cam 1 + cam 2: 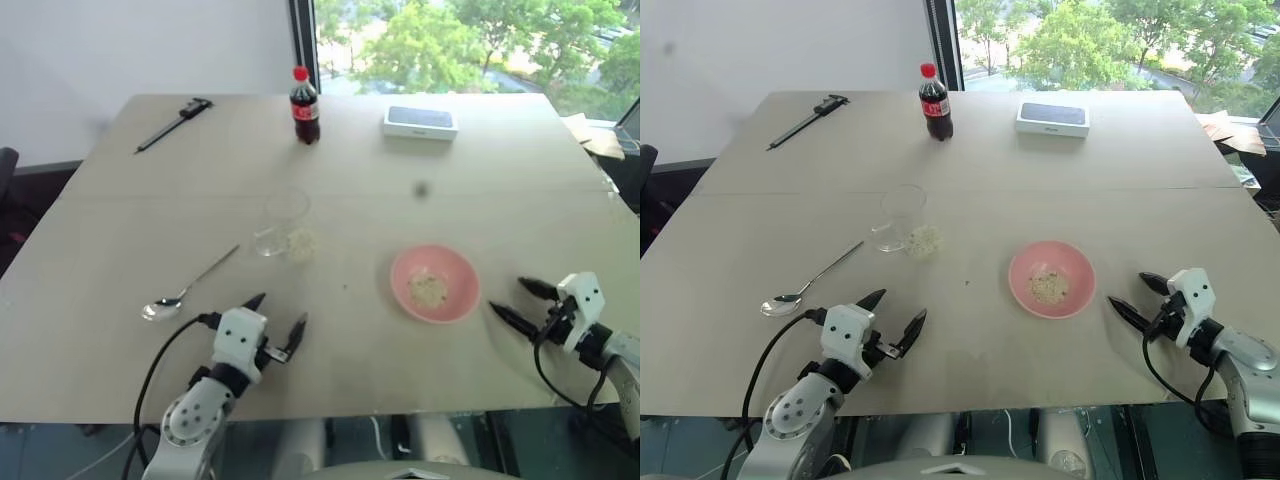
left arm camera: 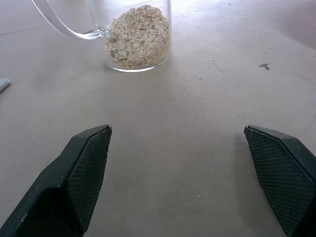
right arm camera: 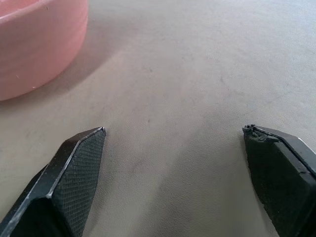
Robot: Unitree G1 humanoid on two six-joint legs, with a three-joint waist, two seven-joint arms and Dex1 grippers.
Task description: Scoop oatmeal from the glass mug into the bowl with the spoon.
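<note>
Mug and bowl both hold oatmeal

Your glass mug (image 1: 902,217) stands upright, oatmeal (image 2: 138,35) inside; the bowl (image 1: 1051,279) to its right holds some. Left gripper (image 1: 895,322) and right gripper (image 1: 1139,295) gape, empty.

Bench (image 1: 480,190): matt beige top, smooth, faintly scuffed, with a thin seam across the far half.

Glass mug (image 1: 281,224): clear glass, smooth and shiny, standing upright mid-bench; oatmeal (image 2: 138,37) inside looks dry, flaky and rough.

Bowl (image 1: 460,300): glossy pink, smooth wall, nearer the right edge.

Spoon (image 1: 185,289): polished silver metal, mirror-bright, toward the left edge.

Cola bottle (image 1: 304,106): dark shiny plastic with a red cap, near the far edge.

Caliper (image 1: 172,124): dark matt tool by the far left corner.

Fingers (image 2: 81,173): black, matt, with finely cross-hatched pads.
</note>
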